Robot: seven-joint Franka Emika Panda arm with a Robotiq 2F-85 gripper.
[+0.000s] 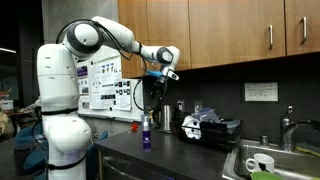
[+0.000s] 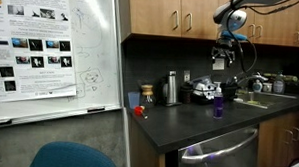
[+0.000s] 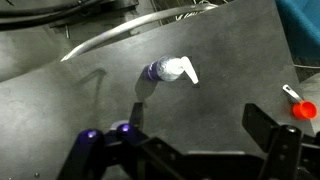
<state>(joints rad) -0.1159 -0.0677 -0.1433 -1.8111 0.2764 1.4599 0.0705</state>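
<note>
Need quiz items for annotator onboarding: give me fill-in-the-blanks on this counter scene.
1. The gripper hangs above the counter with its jaws ____.
2. The spray bottle beneath it has a purple body and a ____ trigger head.
3. The small object lying apart from the bottle on the counter is ____ in colour.

Missing words: open; white; red.

The wrist view's bottom edge cuts off the gripper; its right edge runs close to a small red thing. The spray bottle shows most of its body beside its white head.
</note>
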